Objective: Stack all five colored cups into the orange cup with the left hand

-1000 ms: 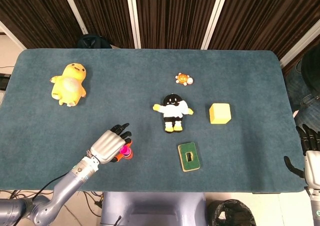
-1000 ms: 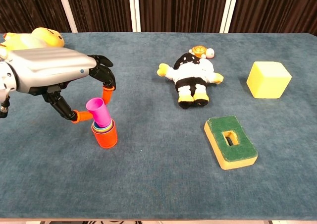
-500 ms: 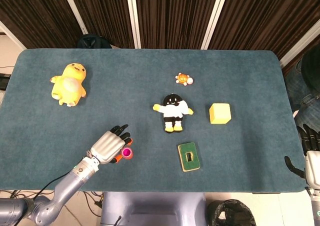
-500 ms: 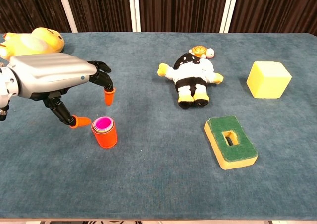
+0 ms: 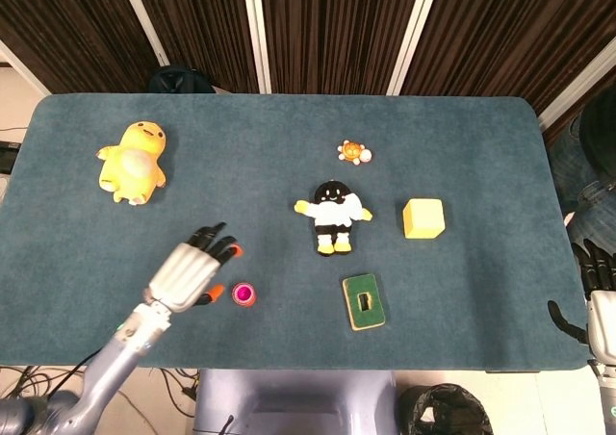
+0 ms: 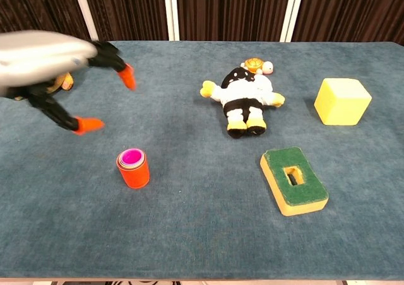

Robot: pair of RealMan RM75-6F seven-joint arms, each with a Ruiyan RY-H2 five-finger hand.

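The orange cup [image 6: 133,168] stands upright near the table's front left, with the other coloured cups nested inside it; a magenta cup [image 5: 244,294] shows on top. My left hand [image 5: 190,272] hovers up and to the left of the stack, apart from it, fingers spread and holding nothing; in the chest view the left hand [image 6: 57,64] is blurred by motion. My right hand [image 5: 597,286] hangs off the table's right edge, fingers loosely apart, empty.
A yellow duck plush [image 5: 134,162] lies far left. A black-and-white plush [image 5: 334,215], a small turtle toy [image 5: 354,152], a yellow block [image 5: 423,217] and a green sponge [image 5: 364,300] sit right of the stack.
The magenta cup dropped fully into the stack after my left hand let go. The hand then lifted and drew back to the left, away from the cups.
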